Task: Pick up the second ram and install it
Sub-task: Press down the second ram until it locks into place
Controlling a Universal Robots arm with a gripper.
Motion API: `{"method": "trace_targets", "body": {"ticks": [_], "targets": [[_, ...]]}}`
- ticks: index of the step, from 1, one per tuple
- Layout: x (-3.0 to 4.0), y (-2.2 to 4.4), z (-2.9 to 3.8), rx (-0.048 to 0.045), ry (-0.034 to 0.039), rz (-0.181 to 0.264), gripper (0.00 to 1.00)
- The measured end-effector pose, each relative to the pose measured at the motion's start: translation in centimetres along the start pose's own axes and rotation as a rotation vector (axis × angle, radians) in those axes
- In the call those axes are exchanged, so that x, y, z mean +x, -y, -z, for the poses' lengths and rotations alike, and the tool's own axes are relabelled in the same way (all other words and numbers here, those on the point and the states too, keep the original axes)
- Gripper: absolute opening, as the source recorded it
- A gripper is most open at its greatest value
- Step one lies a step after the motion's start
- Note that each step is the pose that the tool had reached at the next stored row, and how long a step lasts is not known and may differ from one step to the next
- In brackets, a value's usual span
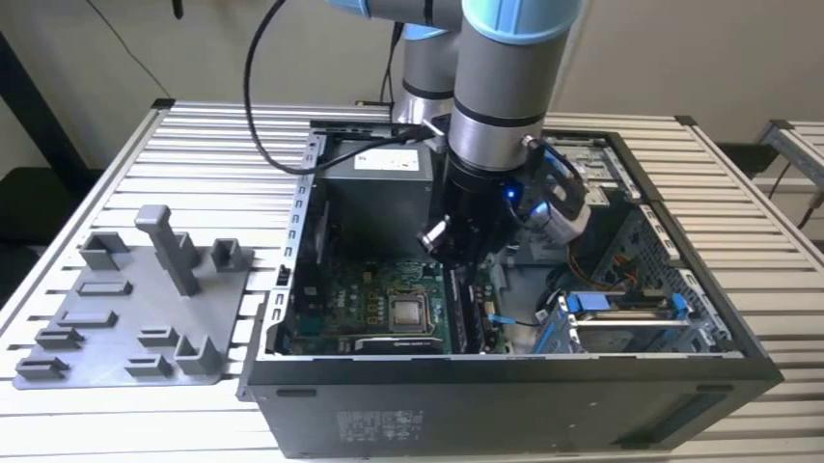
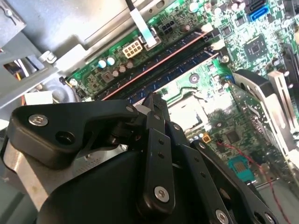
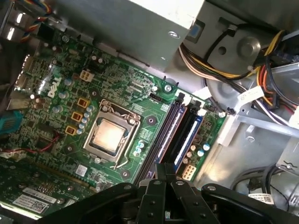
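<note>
The slatted metal table [image 1: 116, 174] carried an open computer case [image 1: 515, 405], and the robot arm [image 1: 503, 87] reached straight down into it. Well off to the side of the gripper, outside the case toward the exterior view's left, lay a gray holder tray [image 1: 129, 318] with its upright blocks. Inside the case, the green motherboard [image 3: 60, 107] spread out beneath the gripper, with the gray power supply box [image 1: 373, 193] behind the gripper and a bundle of coloured cables [image 3: 261, 60] off to one side of it.

The gripper [image 3: 162, 170] hung low over the board, beside the square processor socket [image 3: 110, 135] and right above the row of memory slots [image 3: 187, 135]. Its black fingers [image 2: 154, 105] were drawn together at the tips, with no gap visible between them in either wrist view.

The second ram [image 3: 167, 130] stood on edge in the slot row as a long dark strip, its near end directly under the fingertips and its length running away from the gripper toward the white slot latches [image 3: 181, 97]. Whether the fingertips touched it could not be told.
</note>
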State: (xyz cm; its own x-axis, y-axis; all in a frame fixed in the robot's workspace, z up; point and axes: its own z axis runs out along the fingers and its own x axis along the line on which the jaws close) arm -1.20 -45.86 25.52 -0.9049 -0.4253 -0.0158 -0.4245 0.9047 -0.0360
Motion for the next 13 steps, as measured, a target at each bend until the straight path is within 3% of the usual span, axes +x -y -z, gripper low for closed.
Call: {"method": "trace_targets", "body": {"ticks": [13], "targets": [[0.00,0.00,0.00,-0.0025,0.0058,0.162,0.11]]}}
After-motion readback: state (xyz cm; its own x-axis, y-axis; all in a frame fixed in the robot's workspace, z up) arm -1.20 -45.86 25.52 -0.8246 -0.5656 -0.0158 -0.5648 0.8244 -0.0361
